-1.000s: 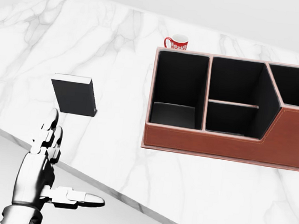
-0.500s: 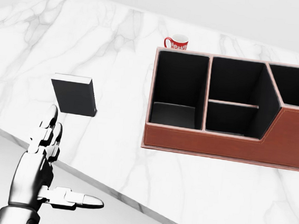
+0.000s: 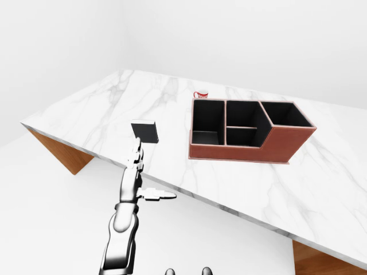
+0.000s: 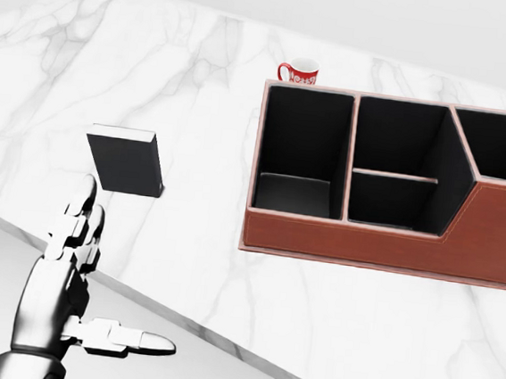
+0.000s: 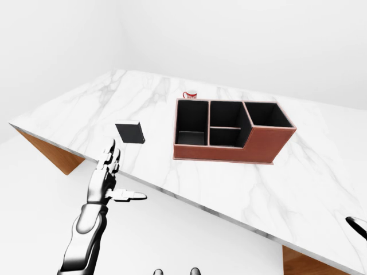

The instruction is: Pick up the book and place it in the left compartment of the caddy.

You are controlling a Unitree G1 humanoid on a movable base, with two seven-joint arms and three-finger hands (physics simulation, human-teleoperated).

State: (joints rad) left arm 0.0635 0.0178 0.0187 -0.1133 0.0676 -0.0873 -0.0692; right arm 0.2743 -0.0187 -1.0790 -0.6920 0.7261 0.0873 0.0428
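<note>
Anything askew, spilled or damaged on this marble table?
Nothing stands out. The black book lies flat near the table edge, the brown leather caddy sits upright and empty, and the red-and-white mug stands upright beyond it.

Black book (image 4: 126,164), reddish-brown caddy (image 4: 383,233) lined black, grey-veined white marble table (image 4: 202,68), seemingly red-and-white mug (image 4: 300,71).
</note>
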